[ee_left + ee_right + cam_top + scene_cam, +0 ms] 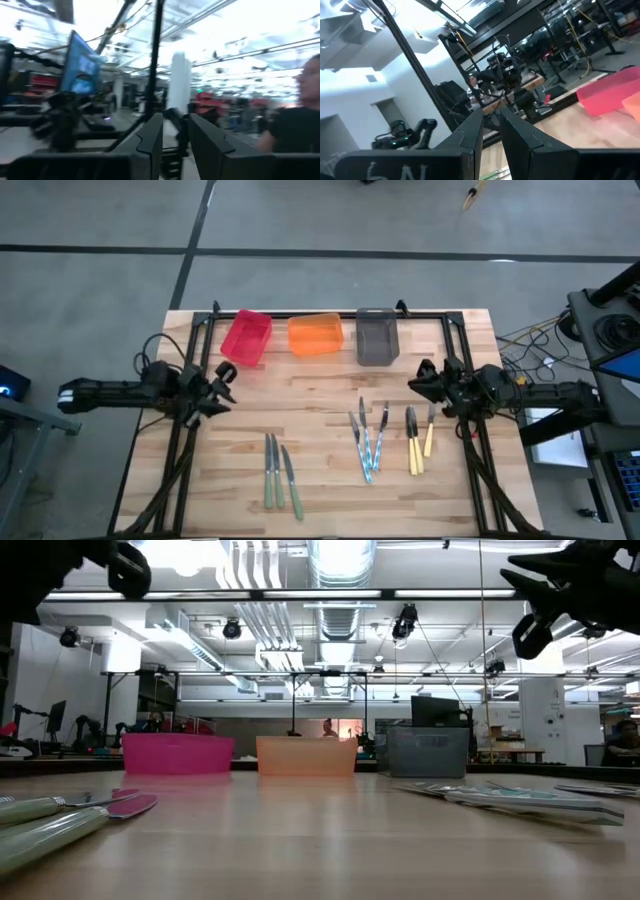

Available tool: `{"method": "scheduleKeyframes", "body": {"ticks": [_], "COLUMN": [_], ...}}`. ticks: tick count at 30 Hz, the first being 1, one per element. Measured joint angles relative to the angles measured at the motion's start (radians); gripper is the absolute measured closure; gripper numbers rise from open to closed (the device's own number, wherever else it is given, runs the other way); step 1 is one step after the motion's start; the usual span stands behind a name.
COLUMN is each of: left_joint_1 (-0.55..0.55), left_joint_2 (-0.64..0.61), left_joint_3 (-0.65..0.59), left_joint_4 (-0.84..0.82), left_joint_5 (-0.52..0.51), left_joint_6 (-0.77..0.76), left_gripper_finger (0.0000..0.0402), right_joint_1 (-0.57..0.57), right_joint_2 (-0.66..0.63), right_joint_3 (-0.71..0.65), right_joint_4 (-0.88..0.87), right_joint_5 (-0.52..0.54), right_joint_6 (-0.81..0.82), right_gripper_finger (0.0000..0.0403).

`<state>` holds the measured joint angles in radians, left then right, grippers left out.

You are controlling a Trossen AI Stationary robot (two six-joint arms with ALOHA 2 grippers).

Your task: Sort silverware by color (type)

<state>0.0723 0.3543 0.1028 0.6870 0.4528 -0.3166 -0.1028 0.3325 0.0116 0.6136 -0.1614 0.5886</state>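
The silverware lies flat on the wooden table (330, 395) in three groups. Green-handled pieces (278, 478) are at the near left, also in the low view (60, 815). Light-blue-handled ones (366, 445) lie in the middle, and pale-yellow-handled ones (416, 445) to their right. My left gripper (222, 388) hovers at the table's left side, raised and pointing toward the middle; in its wrist view (175, 117) the fingers stand a narrow gap apart with nothing between them. My right gripper (420, 382) hovers at the right side, just beyond the yellow group; its fingers (491, 111) are likewise slightly apart and empty.
Three bins stand in a row along the far edge: a red one (246, 336), an orange one (316, 334) and a grey one (377, 336). A black frame (330, 315) runs around the table's far and side edges. Bare wood lies between the bins and the silverware.
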Motion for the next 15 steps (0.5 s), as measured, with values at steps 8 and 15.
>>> {"method": "scheduleKeyframes", "body": {"ticks": [8, 15], "left_joint_1": [0.001, 0.001], "left_joint_2": [0.252, 0.368], "left_joint_3": [0.000, 0.000], "left_joint_4": [0.036, 0.113], "left_joint_5": [-0.562, -0.627], "left_joint_6": [-0.142, -0.039], "left_gripper_finger": [0.0326, 0.0326], "right_joint_1": [-0.002, -0.002], "right_joint_2": [0.165, 0.271], "right_joint_3": [0.002, 0.184], "right_joint_4": [0.120, -0.108], "right_joint_5": [0.008, 0.007], "right_joint_6": [0.001, -0.099], "right_gripper_finger": [0.0346, 0.0346]}}
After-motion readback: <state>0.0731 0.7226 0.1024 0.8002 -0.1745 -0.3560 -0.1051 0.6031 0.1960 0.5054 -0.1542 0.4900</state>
